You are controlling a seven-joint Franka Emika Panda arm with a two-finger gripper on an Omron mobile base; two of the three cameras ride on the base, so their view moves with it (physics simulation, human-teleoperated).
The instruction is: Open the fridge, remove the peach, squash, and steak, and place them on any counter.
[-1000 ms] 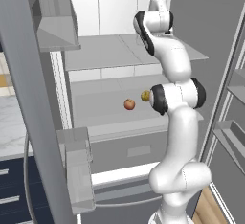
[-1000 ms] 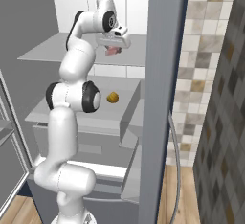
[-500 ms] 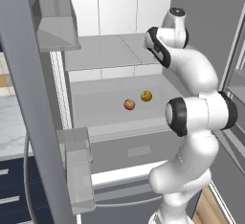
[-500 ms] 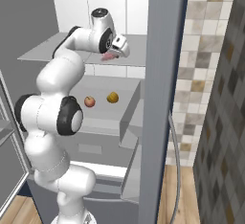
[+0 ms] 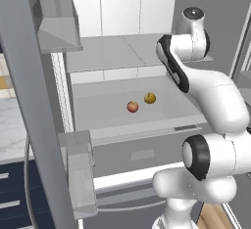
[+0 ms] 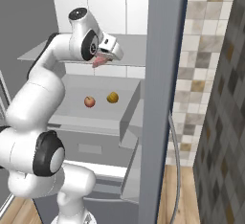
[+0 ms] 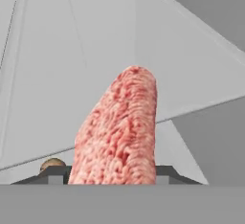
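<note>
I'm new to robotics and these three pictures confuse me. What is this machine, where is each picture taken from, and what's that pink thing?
It is a white robot arm reaching into an open fridge, in a simulated kitchen. Two pictures come from cameras behind the arm, to its left and right; the third looks along its pincer. The pincer holds the pink steak above the shelves. The peach and the squash lie on a lower shelf, slightly apart.
</note>
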